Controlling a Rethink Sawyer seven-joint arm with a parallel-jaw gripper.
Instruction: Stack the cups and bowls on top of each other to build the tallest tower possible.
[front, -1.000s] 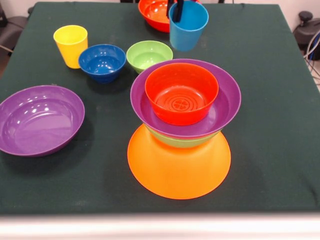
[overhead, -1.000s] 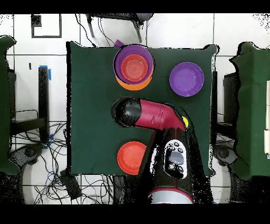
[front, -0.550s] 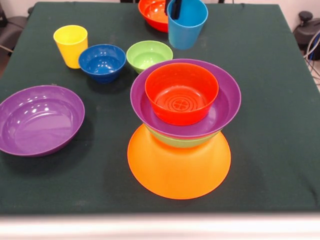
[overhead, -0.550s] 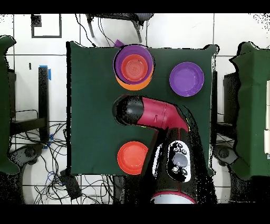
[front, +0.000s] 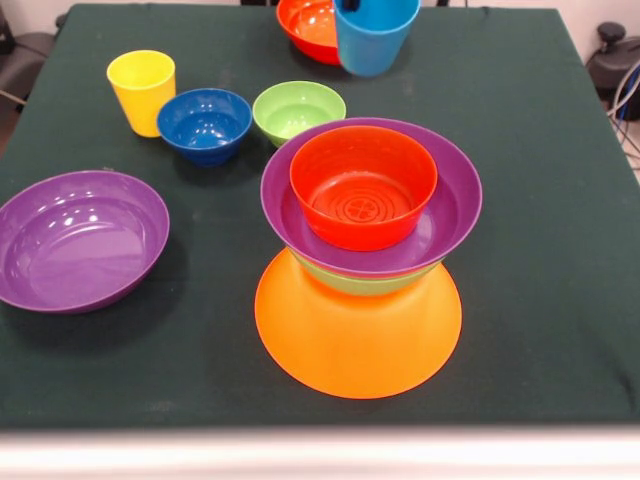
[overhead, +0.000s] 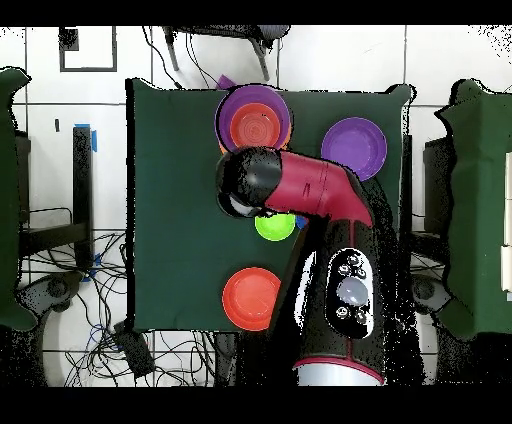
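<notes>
While the tower stands on the table, the blue cup is held aloft by the gripper; no writing is legible.

Bright, even illumination from above is recorded in the front view. Small white highlights are seen on the glossy purple bowl at left and in the red-orange bowl at centre. Soft, short shadows are cast on the dark green table beside the bowls. Focus is adequate throughout. In the overhead view the white floor appears strongly lit.
</notes>
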